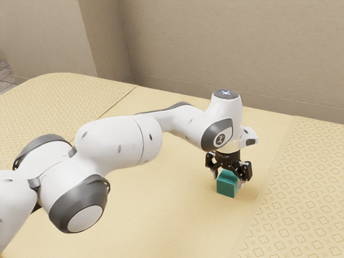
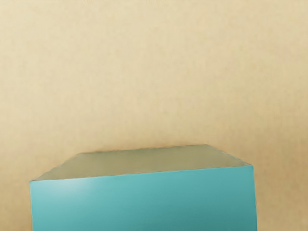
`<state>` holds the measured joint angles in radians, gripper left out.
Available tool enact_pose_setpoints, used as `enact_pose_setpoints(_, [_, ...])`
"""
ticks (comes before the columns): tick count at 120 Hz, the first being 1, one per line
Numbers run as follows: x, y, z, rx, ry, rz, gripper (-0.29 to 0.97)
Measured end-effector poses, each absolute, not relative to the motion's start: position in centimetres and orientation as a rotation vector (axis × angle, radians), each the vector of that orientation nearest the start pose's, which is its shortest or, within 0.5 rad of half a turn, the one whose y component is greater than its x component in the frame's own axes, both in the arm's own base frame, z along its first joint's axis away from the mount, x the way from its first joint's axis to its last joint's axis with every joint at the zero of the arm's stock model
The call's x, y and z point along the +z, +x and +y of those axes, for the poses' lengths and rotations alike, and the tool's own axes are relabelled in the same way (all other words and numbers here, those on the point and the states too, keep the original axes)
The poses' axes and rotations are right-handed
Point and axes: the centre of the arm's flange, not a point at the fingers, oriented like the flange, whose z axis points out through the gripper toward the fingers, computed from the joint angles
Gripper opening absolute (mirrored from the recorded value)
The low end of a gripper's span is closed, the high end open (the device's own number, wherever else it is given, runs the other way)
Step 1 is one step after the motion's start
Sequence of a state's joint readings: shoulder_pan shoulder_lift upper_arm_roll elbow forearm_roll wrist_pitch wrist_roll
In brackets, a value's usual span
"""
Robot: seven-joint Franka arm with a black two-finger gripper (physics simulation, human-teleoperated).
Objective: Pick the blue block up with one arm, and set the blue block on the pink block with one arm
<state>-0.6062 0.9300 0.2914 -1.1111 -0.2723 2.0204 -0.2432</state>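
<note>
Teal-blue and evenly coloured, the blue block (image 1: 227, 185) is a small cube with crisp edges. It stands flat on the table (image 1: 161, 215), one corner turned toward the exterior camera. In the wrist view the blue block (image 2: 144, 204) sits just under the hand, with one brightly lit turquoise face and an adjoining face that looks duller and grey-green.

The gripper (image 1: 230, 174) hangs straight down over the block, low enough to reach its upper part. I cannot tell from these views whether it is clamped on the cube or merely set around it. The white arm (image 1: 118, 145) comes in from the exterior view's left.

The block rests on a plain tan strip of the tabletop. On each side of this strip lies a patterned yellow panel (image 1: 301, 188) with a repeating lattice motif. Behind the table a beige wall (image 1: 215, 43) rises with a pale baseboard along its foot.

The seam between the plain strip and the patterned panel runs just beside the block, on the exterior view's right. Bare surface lies around the cube toward the camera and toward the wall. The table's far edge is well apart from the block.
</note>
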Motion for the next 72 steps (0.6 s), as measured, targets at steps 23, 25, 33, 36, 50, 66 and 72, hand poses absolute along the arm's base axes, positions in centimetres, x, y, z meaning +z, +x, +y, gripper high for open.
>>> enact_pose_setpoints(23, [25.7, 70.3, -31.9, -0.021, -3.172, 0.134, 0.55])
enact_pose_setpoints(25, [25.7, 70.3, -31.9, -0.021, -3.174, 0.136, 0.53])
enact_pose_setpoints(33, [25.7, 70.3, -31.9, -0.023, -3.181, 0.147, 0.45])
enact_pose_setpoints(36, [25.7, 70.3, -31.9, -0.025, -3.183, 0.151, 0.43])
enact_pose_setpoints(50, [25.6, 70.3, -31.8, -0.027, -3.183, 0.163, 0.39])
enact_pose_setpoints(66, [26.2, 70.4, -31.7, -0.039, -3.183, 0.168, 0.35])
enact_pose_setpoints(72, [26.9, 70.5, -31.6, -0.050, -3.183, 0.165, 0.34])
